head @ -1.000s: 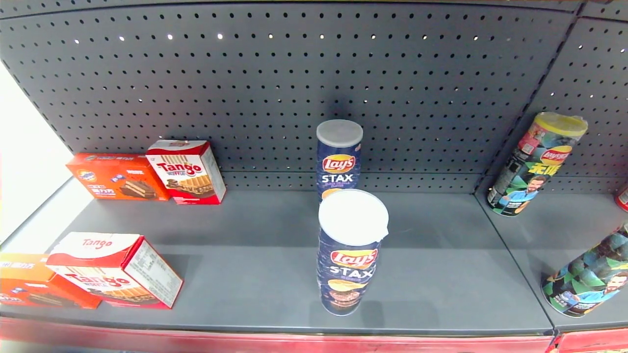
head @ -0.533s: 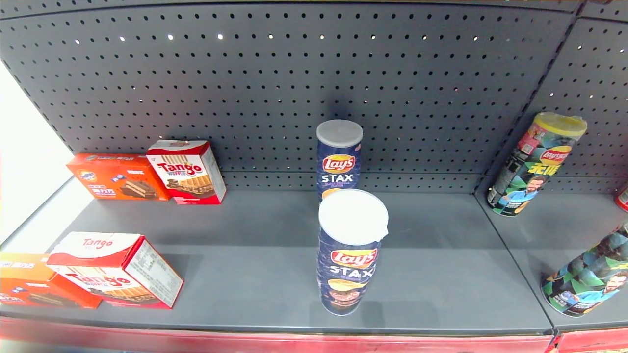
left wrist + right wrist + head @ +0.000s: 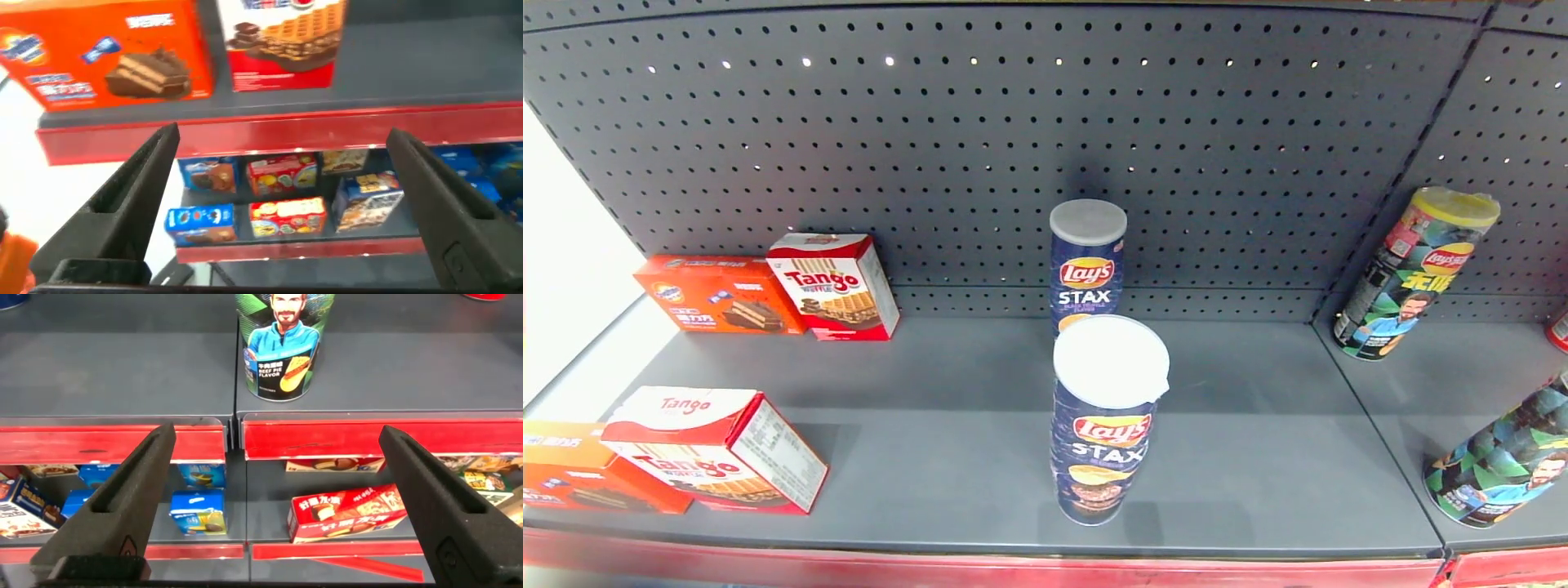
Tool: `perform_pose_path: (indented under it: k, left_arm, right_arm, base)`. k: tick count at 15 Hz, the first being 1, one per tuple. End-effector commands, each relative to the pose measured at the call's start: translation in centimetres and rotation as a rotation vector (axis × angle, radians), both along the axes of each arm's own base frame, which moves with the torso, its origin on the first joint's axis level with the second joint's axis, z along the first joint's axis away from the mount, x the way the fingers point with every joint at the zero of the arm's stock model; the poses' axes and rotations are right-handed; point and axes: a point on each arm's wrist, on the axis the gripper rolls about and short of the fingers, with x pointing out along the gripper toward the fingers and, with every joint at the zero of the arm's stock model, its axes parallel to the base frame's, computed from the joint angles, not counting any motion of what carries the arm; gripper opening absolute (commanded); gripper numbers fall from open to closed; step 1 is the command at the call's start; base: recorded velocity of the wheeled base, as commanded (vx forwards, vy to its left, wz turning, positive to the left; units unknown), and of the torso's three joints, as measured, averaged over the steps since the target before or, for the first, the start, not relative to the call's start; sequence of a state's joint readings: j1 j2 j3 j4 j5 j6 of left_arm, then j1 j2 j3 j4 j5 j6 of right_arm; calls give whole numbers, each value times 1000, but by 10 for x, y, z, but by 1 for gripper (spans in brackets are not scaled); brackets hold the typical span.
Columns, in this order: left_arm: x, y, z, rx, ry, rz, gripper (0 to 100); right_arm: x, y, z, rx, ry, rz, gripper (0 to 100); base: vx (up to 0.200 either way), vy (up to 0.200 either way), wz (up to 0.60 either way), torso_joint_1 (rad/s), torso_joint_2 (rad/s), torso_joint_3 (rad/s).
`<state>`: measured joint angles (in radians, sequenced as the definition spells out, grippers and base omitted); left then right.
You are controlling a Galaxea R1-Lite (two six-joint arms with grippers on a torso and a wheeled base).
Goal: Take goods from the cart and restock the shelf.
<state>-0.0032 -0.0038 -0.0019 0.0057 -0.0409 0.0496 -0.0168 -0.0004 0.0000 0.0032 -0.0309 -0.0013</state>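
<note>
Two navy chip cans stand upright mid-bay on the grey shelf (image 3: 915, 384), long axes vertical, lids up, labels facing out. The front chip can (image 3: 1104, 441) is near the front lip and the rear chip can (image 3: 1086, 269) is straight behind it by the pegboard (image 3: 931, 147) (touching or apart, can't tell). The left gripper (image 3: 282, 135) sits level in front of the red shelf edge (image 3: 82, 147), fingers spread wide and empty, below an orange cake box (image 3: 106, 57) and a wafer box (image 3: 282, 45). The right gripper (image 3: 276, 431) is posed the same way, jaws wide apart with nothing between, facing the neighbouring bay's red edge, with a green chip can (image 3: 282, 343) upright on the shelf just above.
</note>
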Motion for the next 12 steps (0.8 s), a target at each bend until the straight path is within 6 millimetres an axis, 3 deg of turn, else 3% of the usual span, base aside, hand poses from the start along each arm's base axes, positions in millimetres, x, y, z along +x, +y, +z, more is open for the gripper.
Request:
perform_pose_path:
  k: [1,12]
  left_arm:
    - [0,-1,0,5,7,-51,100]
    - [0,-1,0,7,3,-50,100]
  right_arm:
    - [0,0,0,-2,0,2,100]
    - [0,0,0,-3,0,20,100]
  base:
    - [0,0,0,0,0,0]
    - [0,0,0,0,0,0]
